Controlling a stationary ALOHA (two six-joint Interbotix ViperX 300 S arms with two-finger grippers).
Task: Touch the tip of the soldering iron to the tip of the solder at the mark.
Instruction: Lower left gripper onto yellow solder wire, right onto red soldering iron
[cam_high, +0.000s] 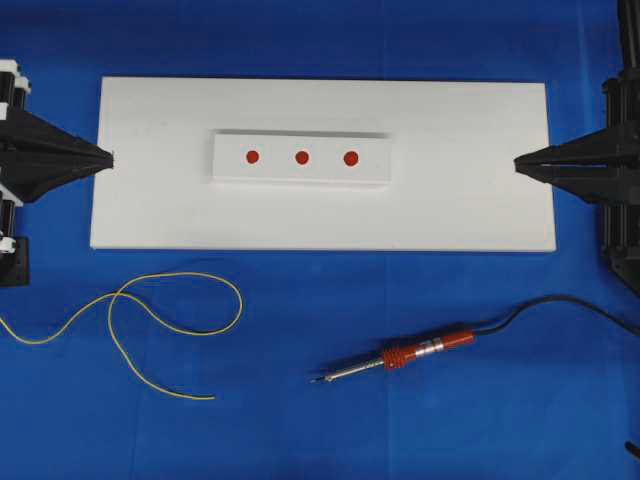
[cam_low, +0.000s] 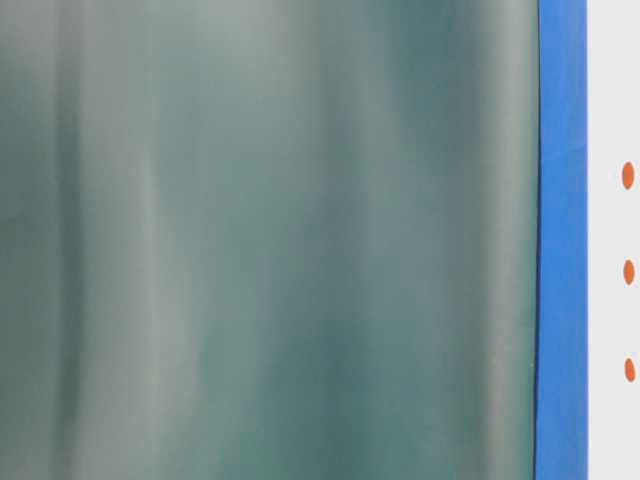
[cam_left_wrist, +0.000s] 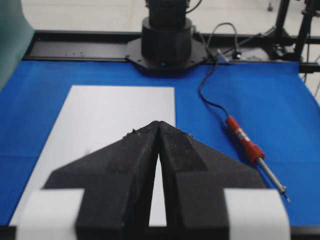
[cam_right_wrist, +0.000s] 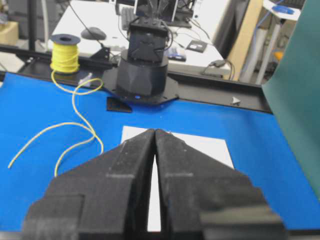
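The soldering iron (cam_high: 400, 357) lies on the blue cloth at the front right, its dark tip pointing left; the left wrist view shows the soldering iron (cam_left_wrist: 245, 142) too. Loosely curled at the front left is the yellow solder (cam_high: 170, 320), which the right wrist view shows as the solder (cam_right_wrist: 75, 125) running from a spool. Three red marks (cam_high: 302, 157) sit on a raised white strip at the board's centre. My left gripper (cam_high: 108, 158) is shut and empty at the board's left edge. At the right edge my right gripper (cam_high: 518, 165) is shut and empty too.
A white board (cam_high: 450, 210) covers the middle of the blue cloth. The iron's black cord (cam_high: 560, 305) trails off to the right. A yellow solder spool (cam_right_wrist: 65, 52) stands by the left arm's base. A green sheet (cam_low: 270, 240) fills most of the table-level view.
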